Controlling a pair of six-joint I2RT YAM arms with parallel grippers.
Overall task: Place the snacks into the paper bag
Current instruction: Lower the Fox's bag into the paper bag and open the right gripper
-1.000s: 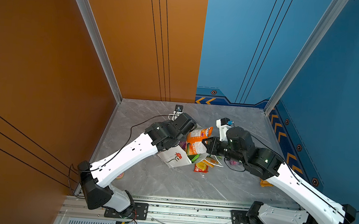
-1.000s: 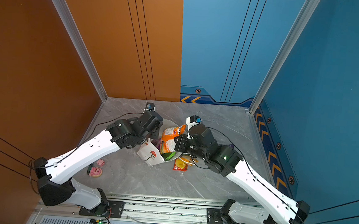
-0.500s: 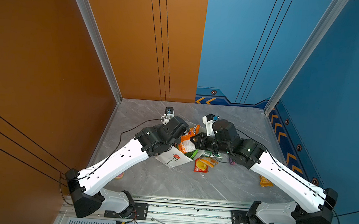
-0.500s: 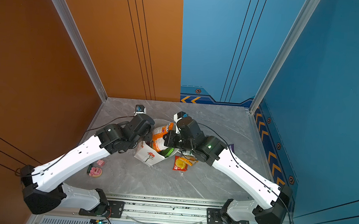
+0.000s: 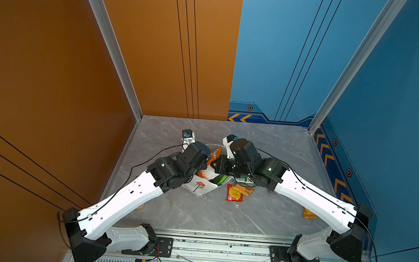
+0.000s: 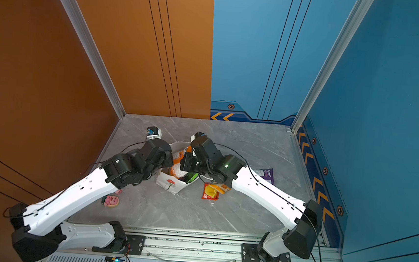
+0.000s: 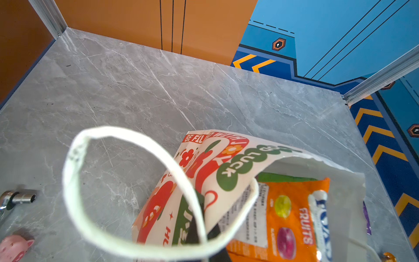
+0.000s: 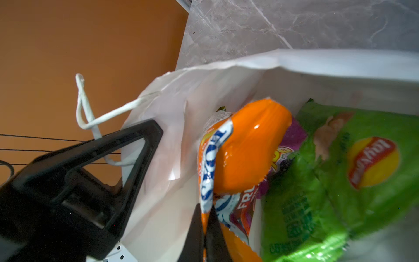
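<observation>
Right wrist view: right gripper [image 8: 205, 212] is clamping fully closed on the lower edge of the orange packet [image 8: 249, 147], with only foil between the jaws. That packet is hanging inside the mouth of the bag [image 8: 215, 74], leaning on a purple packet [image 8: 294, 136] and a green packet [image 8: 362, 163] just past it. Left gripper [image 7: 205, 226], close alongside, is pinching shut on the bag's printed wall next to the cord [image 7: 74, 181], propping the mouth open.

Step in hand looks like the drop. To do it well:
- Right should be pushing the packet below the rim before letting go, as it is sitting high now.
- Left should be holding the wall taut so the mouth isn't folding in.
- Right should be backing straight out, clear of the green foil, so it drags nothing along.

Top views are showing what the wrists miss. A red packet [image 5: 234, 193] is lying on the table just on the near side of the right gripper, and a second orange packet [image 5: 309, 213] is lying toward the near edge beside the right arm. A small purple packet [image 6: 266, 173] is lying behind the right arm in a top view. The pink toy [image 6: 111, 200] by the left arm isn't a snack. Only the wrist views are resolving the grips and the bag contents.
</observation>
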